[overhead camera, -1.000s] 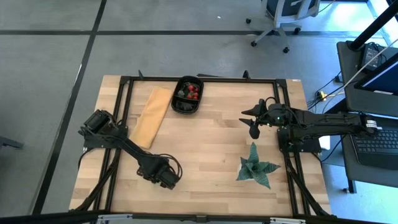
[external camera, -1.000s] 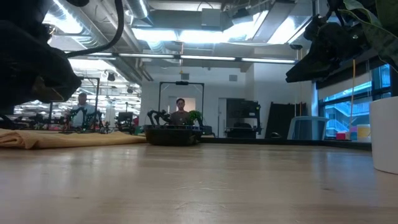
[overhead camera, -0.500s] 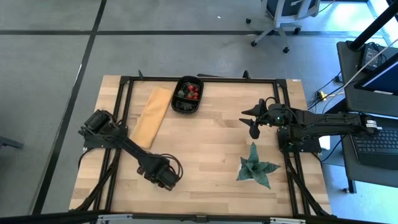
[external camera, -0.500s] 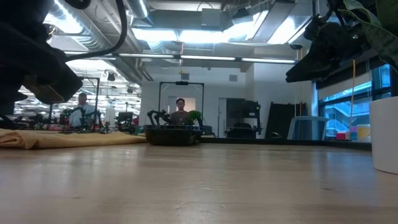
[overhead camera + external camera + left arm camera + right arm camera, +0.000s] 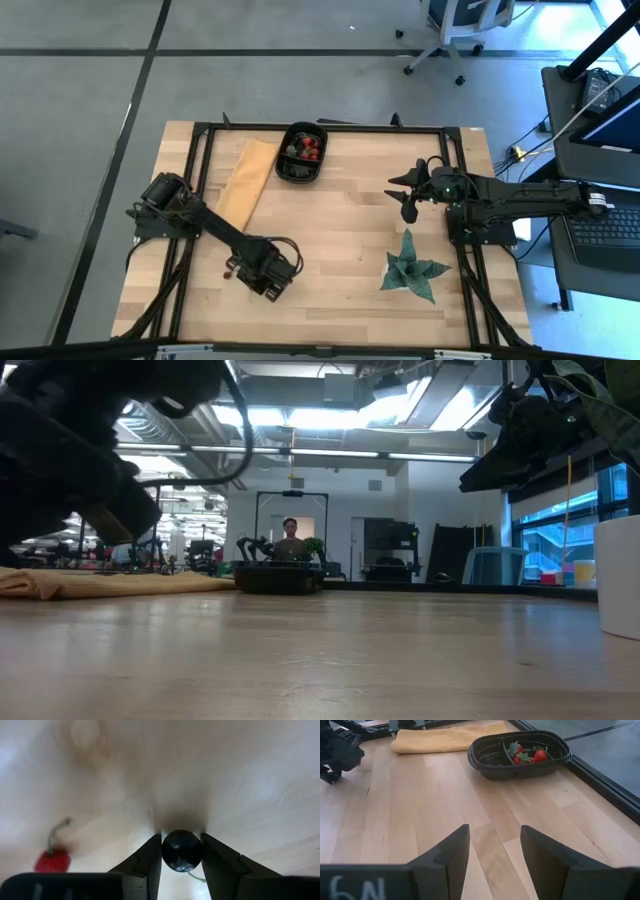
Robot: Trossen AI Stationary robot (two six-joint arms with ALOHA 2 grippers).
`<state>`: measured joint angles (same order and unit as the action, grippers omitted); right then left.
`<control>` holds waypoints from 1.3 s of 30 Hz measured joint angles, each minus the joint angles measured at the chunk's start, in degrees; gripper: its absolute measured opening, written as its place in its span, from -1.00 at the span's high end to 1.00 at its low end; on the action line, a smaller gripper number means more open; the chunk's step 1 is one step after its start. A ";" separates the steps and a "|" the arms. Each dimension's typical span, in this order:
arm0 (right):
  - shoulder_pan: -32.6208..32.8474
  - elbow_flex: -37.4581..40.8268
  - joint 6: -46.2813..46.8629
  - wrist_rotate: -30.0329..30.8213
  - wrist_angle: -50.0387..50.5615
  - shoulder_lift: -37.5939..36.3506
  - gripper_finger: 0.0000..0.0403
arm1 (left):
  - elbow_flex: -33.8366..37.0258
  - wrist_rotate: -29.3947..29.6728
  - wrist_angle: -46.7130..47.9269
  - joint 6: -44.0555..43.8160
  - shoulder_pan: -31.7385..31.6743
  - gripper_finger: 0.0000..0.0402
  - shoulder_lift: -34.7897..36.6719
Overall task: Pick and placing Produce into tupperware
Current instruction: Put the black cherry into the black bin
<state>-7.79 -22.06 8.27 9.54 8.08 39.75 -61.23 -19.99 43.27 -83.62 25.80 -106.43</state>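
The black tupperware (image 5: 300, 182) stands at the table's far edge and holds red strawberries (image 5: 538, 755) and dark berries. My left gripper (image 5: 268, 275) is down at the near left of the table, shut on a dark round berry (image 5: 182, 850). Just to its left a small red fruit (image 5: 51, 861) with a stem lies on the wood. My right gripper (image 5: 405, 197) hangs open above the table's right side, nothing between its fingers (image 5: 447, 852), facing the tupperware (image 5: 520, 752). My left gripper pinches the dark berry's two opposite sides (image 5: 165, 851) between its two fingers. The fingers come at it from above, pointing down at the wood. The berry's thin green stem (image 5: 196, 877) trails from it. Whether the berry is clear of the table, I cannot tell.
A folded tan cloth (image 5: 243, 185) lies left of the tupperware. A green spiky plant (image 5: 412, 270) in a white pot (image 5: 620, 575) stands at the near right. Bare wood stretches between the left gripper and the tupperware. A person stands in the room beyond.
My left gripper has shifted a little toward the table's far edge, and its arm has swung along with it. The red fruit now shows on the wood beside it. My right arm has kept still.
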 joint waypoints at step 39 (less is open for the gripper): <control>-0.01 -0.02 -1.39 0.04 -4.36 -0.02 0.11 | -7.49 7.00 -22.14 51.49 -49.85 0.44 26.03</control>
<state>-7.80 -22.09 6.88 9.58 3.71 39.72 -68.73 -12.99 21.13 -32.13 -24.06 -80.40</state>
